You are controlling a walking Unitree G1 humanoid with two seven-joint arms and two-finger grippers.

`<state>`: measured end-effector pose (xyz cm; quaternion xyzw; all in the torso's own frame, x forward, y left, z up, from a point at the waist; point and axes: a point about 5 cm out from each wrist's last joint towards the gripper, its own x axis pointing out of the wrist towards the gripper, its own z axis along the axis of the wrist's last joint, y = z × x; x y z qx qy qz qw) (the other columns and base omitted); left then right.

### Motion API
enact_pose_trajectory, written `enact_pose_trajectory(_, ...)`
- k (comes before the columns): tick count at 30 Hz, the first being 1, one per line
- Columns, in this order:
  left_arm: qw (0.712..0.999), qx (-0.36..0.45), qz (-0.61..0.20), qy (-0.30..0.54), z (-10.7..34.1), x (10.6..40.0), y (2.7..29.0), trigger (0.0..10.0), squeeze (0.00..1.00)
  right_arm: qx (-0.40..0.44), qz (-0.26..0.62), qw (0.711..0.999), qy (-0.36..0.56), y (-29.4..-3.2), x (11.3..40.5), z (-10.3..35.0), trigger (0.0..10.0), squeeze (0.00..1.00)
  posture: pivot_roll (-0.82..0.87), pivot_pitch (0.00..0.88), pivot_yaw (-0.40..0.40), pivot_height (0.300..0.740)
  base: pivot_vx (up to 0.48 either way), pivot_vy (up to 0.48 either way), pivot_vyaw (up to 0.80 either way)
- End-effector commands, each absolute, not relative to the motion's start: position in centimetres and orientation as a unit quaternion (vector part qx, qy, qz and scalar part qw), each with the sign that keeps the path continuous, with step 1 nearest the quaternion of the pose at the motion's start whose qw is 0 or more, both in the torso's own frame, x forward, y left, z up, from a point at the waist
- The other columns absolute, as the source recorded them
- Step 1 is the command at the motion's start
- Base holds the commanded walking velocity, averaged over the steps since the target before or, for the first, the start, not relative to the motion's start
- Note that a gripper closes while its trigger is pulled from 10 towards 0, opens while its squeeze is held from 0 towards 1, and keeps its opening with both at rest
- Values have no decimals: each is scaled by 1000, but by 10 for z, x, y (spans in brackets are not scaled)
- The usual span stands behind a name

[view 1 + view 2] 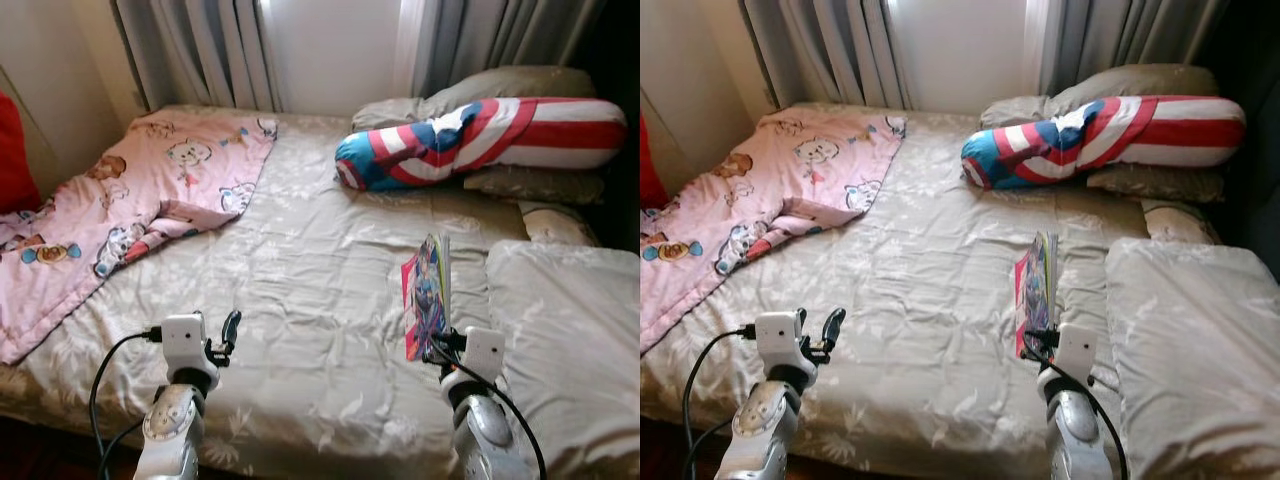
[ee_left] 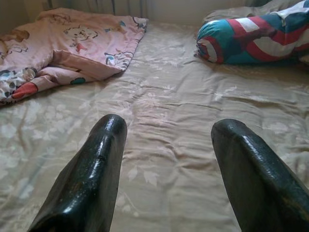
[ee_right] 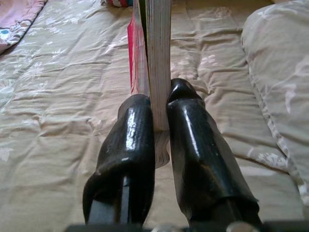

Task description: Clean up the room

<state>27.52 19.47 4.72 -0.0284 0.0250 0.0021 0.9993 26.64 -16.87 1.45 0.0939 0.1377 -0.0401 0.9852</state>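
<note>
book: thin book/magazine (image 1: 428,292) w/ red-pink cover, held upright on edge above the bed, bottom edge down in the right end effector; colourful cover art faced the robot's left, pages edge-on in right wrist view (image 3: 155,43)
right end effector: (image 3: 159,121) closed on the book's lower edge, one black finger (image 3: 128,145) on the red cover side, other on the page side; raised above front right of bed, just beside the big pillow
left end effector: (image 2: 166,140) fingers spread apart, nothing between them; hovered over bare bed cover at front left, well apart from the book; in left eye view (image 1: 228,330)
bed: (image 1: 300,260) beige floral quilt, wrinkled, filled most of the scene
big pillow: (image 1: 570,330) beige, at robot's right front, lay on bed near the book
bolster: (image 1: 470,135) red/white/blue striped w/ star-shield print, lay across head of bed at right, resting on beige pillows (image 1: 520,85)
blanket: (image 1: 130,195) pink w/ cartoon animal print, crumpled over bed's left side, one corner folded over
curtains: (image 1: 210,50) grey, behind bed's far side, bright window strip btwn them
red item: (image 1: 15,150) at far left edge, can't tell what it was
</note>
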Motion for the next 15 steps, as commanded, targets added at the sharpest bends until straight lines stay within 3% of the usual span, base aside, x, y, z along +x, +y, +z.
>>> enact_pose_trajectory(1,999,-33,3,23,49,275,195,10000,0,96,-37,990,96,-171,273,29,10000,0,-30,12,5,663,0,0,0)
enact_pose_trajectory(15,999,-36,-2,23,51,276,193,10000,0,95,-34,990,101,-170,274,27,10000,0,-28,2,6,663,0,0,0)
